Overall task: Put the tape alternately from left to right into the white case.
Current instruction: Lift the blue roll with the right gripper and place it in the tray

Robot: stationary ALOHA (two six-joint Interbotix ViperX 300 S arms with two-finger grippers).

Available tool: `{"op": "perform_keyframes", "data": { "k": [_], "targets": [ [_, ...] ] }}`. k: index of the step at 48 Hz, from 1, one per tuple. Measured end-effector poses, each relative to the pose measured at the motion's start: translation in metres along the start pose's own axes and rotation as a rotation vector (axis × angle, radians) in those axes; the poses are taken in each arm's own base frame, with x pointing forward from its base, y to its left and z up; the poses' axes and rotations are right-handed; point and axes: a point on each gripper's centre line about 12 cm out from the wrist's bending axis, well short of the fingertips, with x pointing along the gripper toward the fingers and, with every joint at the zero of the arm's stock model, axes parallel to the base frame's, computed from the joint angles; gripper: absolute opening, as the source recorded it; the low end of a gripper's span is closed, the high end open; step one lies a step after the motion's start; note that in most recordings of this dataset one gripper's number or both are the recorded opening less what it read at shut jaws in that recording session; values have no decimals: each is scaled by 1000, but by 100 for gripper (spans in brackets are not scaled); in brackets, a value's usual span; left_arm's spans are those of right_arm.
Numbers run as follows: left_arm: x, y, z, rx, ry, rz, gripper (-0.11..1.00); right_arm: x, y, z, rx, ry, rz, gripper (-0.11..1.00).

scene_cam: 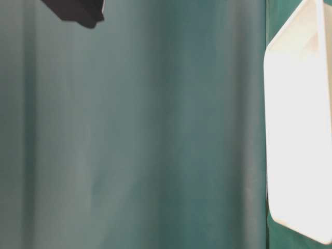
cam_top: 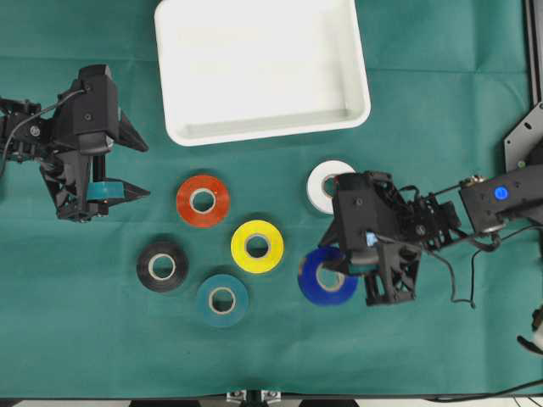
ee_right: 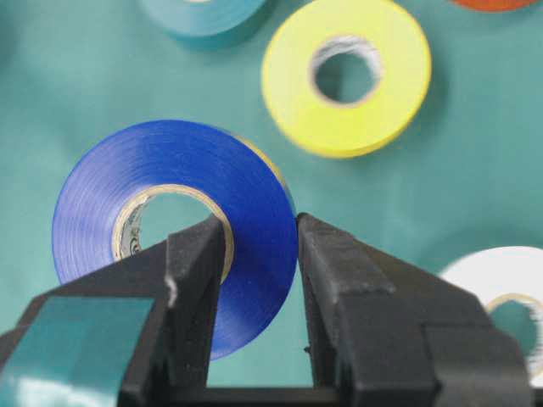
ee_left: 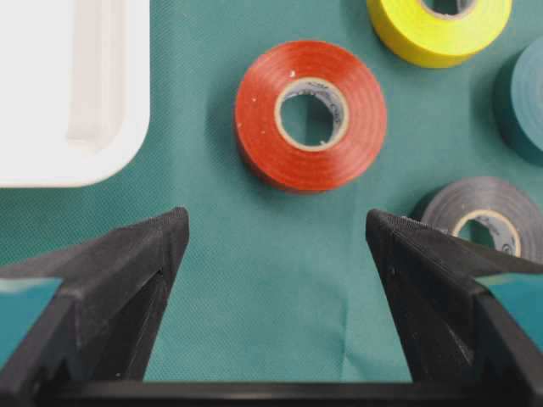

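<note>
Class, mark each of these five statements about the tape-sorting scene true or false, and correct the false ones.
1. The right gripper is clamped on the blue roll. True.
2. The white case already holds two rolls. False: no roll lies in it.
3. The left gripper is shut on the red roll. False: its jaws stand open, with the red roll lying apart from them on the cloth.
4. The yellow roll lies flat between the red roll and the blue roll. True.
5. The black roll is stacked on the teal roll. False: they lie side by side.
</note>
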Motion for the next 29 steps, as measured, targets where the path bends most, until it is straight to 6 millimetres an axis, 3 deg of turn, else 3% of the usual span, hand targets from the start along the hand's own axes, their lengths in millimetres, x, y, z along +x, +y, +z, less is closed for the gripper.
{"op": "perform_keyframes", "data": {
  "k": [12,29],
  "targets": [
    [0,0,0,0,0,0,44,-2,-40,16,2,-35,-94,27],
    [0,0,0,2,0,0,44,-18,-121,30,63,-56,-287,27]
  ]
}}
